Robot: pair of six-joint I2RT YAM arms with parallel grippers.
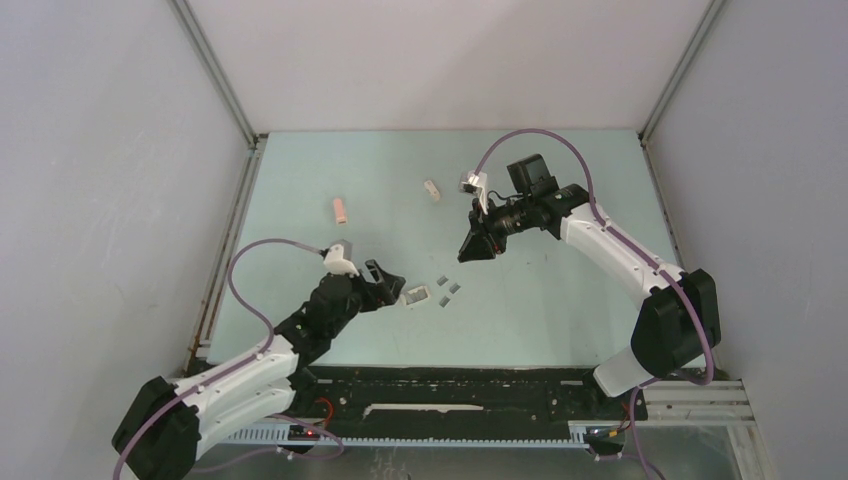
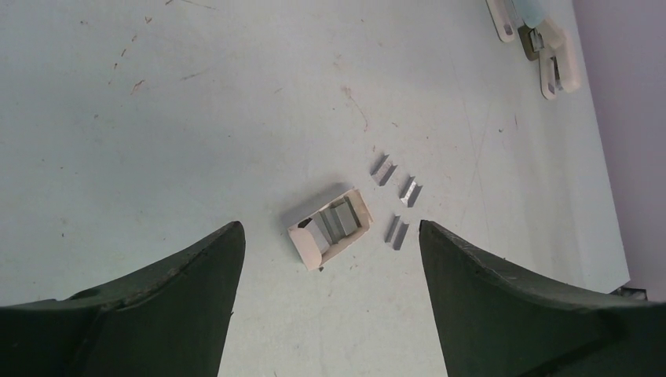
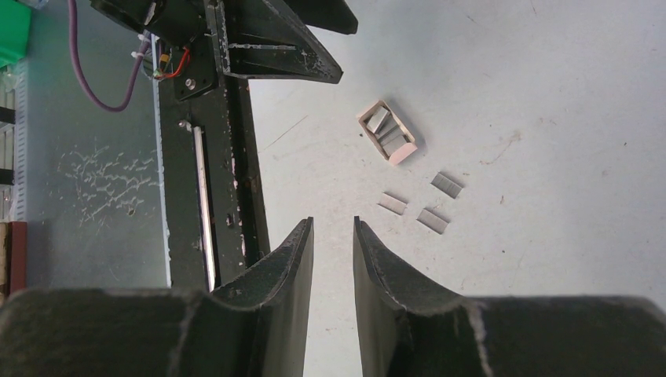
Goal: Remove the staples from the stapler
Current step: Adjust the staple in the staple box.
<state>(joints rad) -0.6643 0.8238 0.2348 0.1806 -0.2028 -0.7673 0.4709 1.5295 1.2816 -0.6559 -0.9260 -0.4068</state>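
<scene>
My left gripper (image 1: 388, 280) is spread wide, framing the small open box (image 2: 330, 226) on the worktop (image 2: 157, 118), probably ready to close on it. My right gripper (image 3: 333, 226) hangs nearly pressed together, a slim gap showing, pinching nothing. The staples (image 2: 409, 192) lie loose just right of the box, unobstructed, and the white stapler (image 2: 554, 59) sits well apart at upper right.
</scene>
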